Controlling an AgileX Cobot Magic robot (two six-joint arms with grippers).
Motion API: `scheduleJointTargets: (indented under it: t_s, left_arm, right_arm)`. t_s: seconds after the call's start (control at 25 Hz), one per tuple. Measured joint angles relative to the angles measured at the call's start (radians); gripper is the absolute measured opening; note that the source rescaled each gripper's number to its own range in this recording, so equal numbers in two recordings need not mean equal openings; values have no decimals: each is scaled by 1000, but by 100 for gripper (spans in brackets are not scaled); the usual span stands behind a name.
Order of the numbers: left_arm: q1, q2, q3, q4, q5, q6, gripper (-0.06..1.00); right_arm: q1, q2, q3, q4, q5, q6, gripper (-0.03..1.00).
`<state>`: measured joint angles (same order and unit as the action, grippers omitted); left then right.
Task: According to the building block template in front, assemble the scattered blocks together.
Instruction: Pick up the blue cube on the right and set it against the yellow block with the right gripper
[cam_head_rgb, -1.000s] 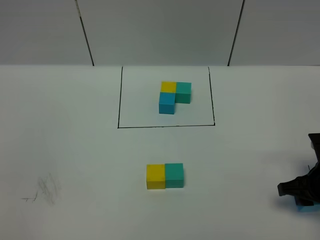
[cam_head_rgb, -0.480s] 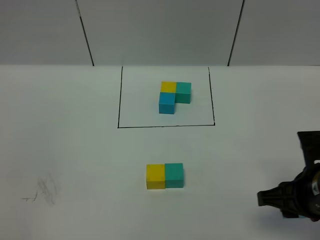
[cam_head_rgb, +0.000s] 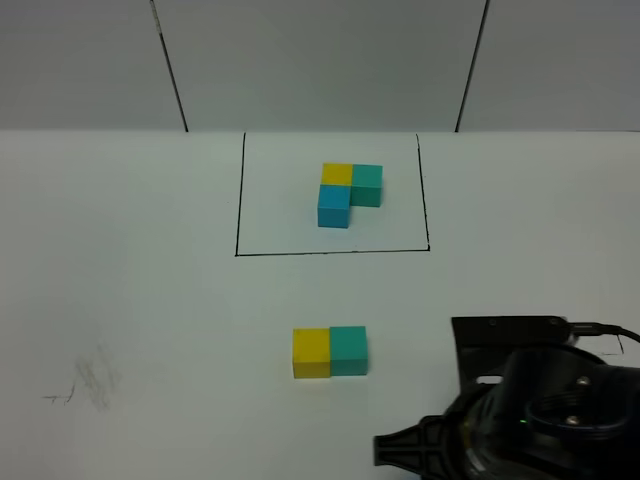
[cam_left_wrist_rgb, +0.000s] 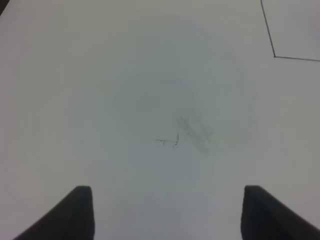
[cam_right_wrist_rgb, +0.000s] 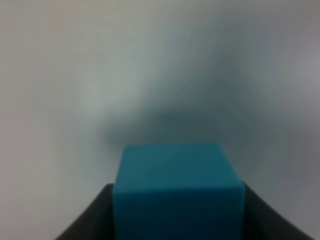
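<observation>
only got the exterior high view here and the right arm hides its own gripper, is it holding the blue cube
observer: yes, in the right wrist view the sky-blue cube fills the gap between the right gripper's fingers.
operator: where's the left gripper, it's not in my view
observer: the left wrist view shows the left gripper open with nothing between its fingers.
operator: over what
observer: it only points toward the pencil smudge, with a corner of the black frame off to one side.
</observation>
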<state>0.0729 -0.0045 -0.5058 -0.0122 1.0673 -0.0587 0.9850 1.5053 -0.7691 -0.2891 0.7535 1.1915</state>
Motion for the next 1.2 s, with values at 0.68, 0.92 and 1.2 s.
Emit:
scheduleJointTargets:
  t_s: [0.68,0.92,1.2]
  left_arm:
    - [0,0,0,0,0,0,37]
    - [0,0,0,0,0,2,37]
    - [0,0,0,1,0,1,37]
  right_arm:
    - [31,465,-545,117,142,-112,2]
    - [35,551,-643,117,162,-124,2]
    - [35,580,-655,55,154,-63,2]
